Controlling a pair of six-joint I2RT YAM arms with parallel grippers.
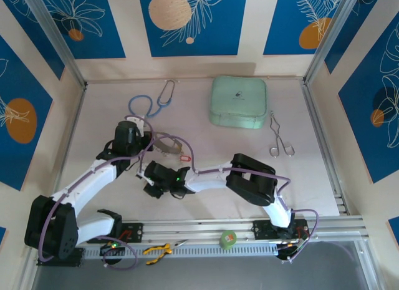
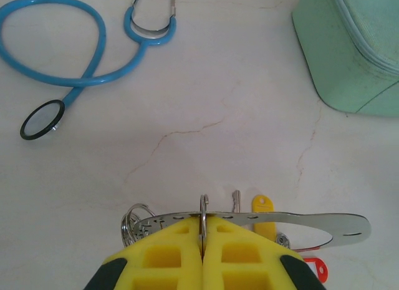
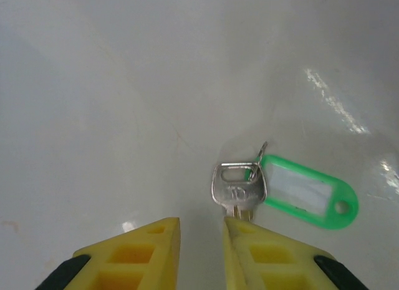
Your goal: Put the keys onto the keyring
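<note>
Over the pale table point(image 1: 312, 178), two arms. From the near-left base, elbow low and wrist pushed forward to mid-table, the left arm point(image 1: 87, 178). From the near-right base, folded at the elbow and stretched leftward, the right arm point(image 1: 249, 181).

At the back, a mint-green case point(image 1: 237, 101) with a small dark logo, too small to read.

Pressed fully together, the left gripper point(image 2: 203, 240), pinching a thin upright loop of the keyring point(image 2: 352, 226). A flat silvery band punched with a row of holes, held up above mid-table at the yellow fingertips, well short of the blue stethoscope point(image 2: 42, 120). Close by the band, a yellow tag point(image 2: 262, 206) and a red tag point(image 2: 315, 268).

Low over the table, the right gripper point(image 3: 202, 226), partly open, holding nothing. Just ahead, one of the keys point(image 3: 239, 185). Silver head, stamped marks too blurred to read, shank meeting the tip of one finger. Linked by a small ring to a green tag point(image 3: 308, 193) with a pale insert.
</note>
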